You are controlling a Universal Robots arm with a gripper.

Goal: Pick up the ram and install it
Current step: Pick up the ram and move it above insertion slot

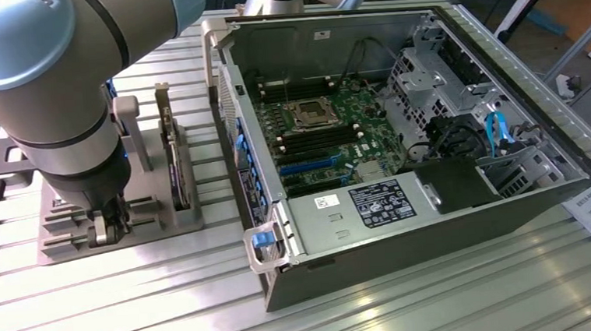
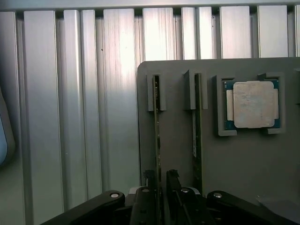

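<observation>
Wrist view: looking down at the ram, a long, thin green stick, standing on its narrow edge in a slot of a flat, dull grey holder. Sitting over one end of the ram, the tool, with its black fingers partly open, one on each side of the stick, not squeezing it. Standing just beside it in the next slot, a second thin stick with a small white sticker, its writing too small to read. Lying flat in a square pocket of the same holder, a square chip with a dull silver lid and a green rim. Stretching out under the holder, a shiny silver metal surface with long straight ribs.

Exterior view: reaching down over the grey holder, a fat, smooth, round grey arm with the tool at its tip. Standing upright on the holder, a dark card. Lying open on the ribbed surface, toward the exterior view's right, a big black computer box, showing a green board with black slots and a square socket. Sticking to a grey metal box inside, a black label with white print, too small to read.
</observation>
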